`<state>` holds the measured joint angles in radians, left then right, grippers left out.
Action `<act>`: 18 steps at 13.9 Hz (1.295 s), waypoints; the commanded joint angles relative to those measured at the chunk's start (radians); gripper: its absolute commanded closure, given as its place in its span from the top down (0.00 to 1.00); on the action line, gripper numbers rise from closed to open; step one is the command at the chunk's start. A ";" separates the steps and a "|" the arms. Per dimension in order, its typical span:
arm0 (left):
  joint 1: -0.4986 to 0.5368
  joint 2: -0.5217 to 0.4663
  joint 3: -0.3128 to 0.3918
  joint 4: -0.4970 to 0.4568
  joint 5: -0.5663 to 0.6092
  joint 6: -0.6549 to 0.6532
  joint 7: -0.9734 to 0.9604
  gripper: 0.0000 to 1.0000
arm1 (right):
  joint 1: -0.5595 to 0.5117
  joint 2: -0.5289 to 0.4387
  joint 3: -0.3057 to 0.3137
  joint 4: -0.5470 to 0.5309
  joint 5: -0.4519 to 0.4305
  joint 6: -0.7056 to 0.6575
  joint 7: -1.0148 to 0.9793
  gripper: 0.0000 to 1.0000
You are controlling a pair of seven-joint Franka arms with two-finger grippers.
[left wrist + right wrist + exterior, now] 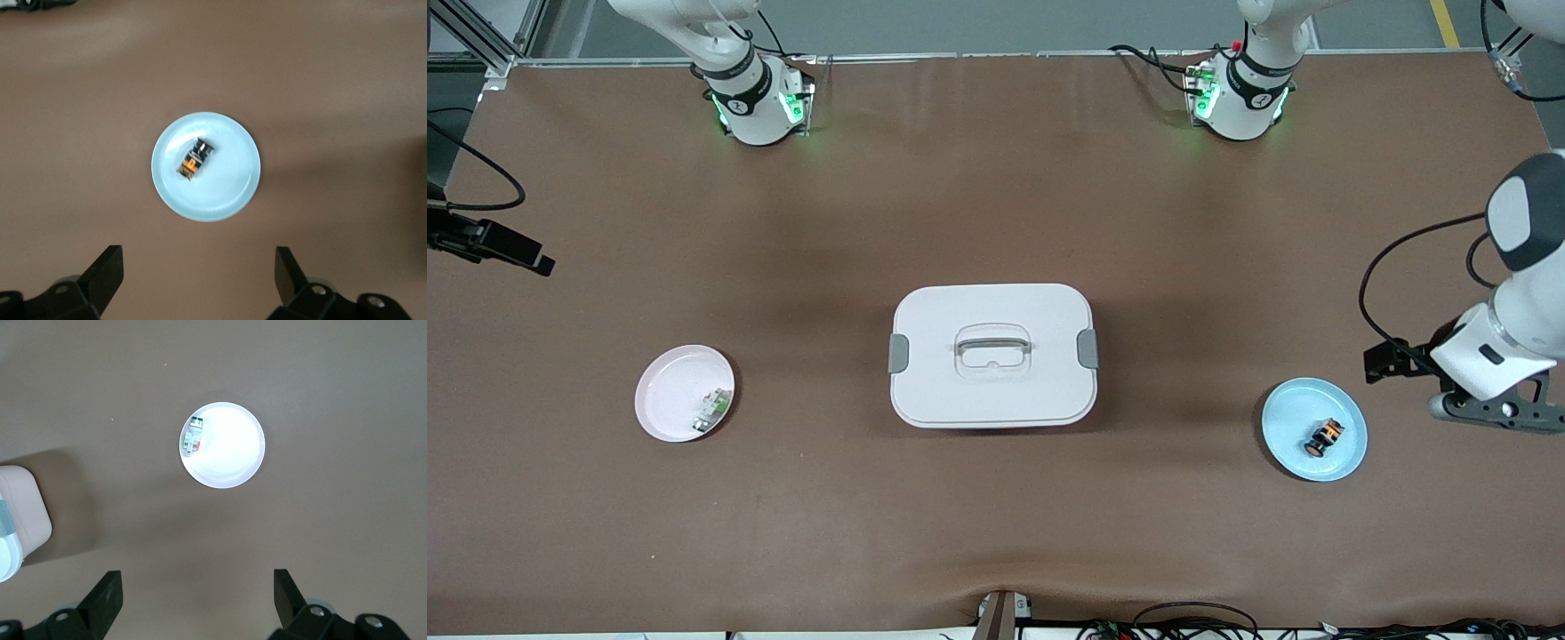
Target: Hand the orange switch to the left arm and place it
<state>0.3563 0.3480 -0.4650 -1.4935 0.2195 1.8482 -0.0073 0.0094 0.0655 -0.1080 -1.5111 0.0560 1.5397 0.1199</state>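
The orange switch (1325, 436) lies in a blue plate (1347, 462) near the left arm's end of the table. It also shows in the left wrist view (193, 160) on that plate (223, 193). My left gripper (1498, 412) hangs above the table just beside the blue plate, open and empty (198, 257). My right gripper (197, 577) is open and empty, high above the table near the pink plate (233, 457). The white box (992, 307) stands at the middle of the table, between the two plates.
The pink plate (667, 391) near the right arm's end holds a small white-and-green part (711, 411). A corner of the box (20, 513) shows in the right wrist view. My black right gripper with a cable (489, 244) juts in at that table end.
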 commanded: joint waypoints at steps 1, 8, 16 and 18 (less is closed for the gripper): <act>0.007 -0.090 -0.004 -0.013 -0.005 -0.067 -0.040 1.00 | -0.014 0.013 0.010 0.035 -0.011 -0.029 -0.002 1.00; 0.095 -0.139 0.013 0.013 -0.054 -0.142 -0.028 1.00 | -0.017 0.011 0.008 0.037 -0.011 -0.029 -0.095 1.00; -0.197 -0.372 0.290 -0.071 -0.155 -0.334 -0.043 1.00 | -0.031 0.010 0.007 0.066 -0.018 -0.050 -0.097 1.00; -0.246 -0.437 0.334 -0.129 -0.163 -0.342 -0.049 1.00 | -0.034 0.008 0.007 0.068 -0.022 -0.058 -0.097 1.00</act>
<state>0.1486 -0.0065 -0.1750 -1.5289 0.0807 1.5035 -0.0486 -0.0033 0.0654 -0.1132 -1.4718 0.0518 1.5059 0.0390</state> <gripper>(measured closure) 0.000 0.000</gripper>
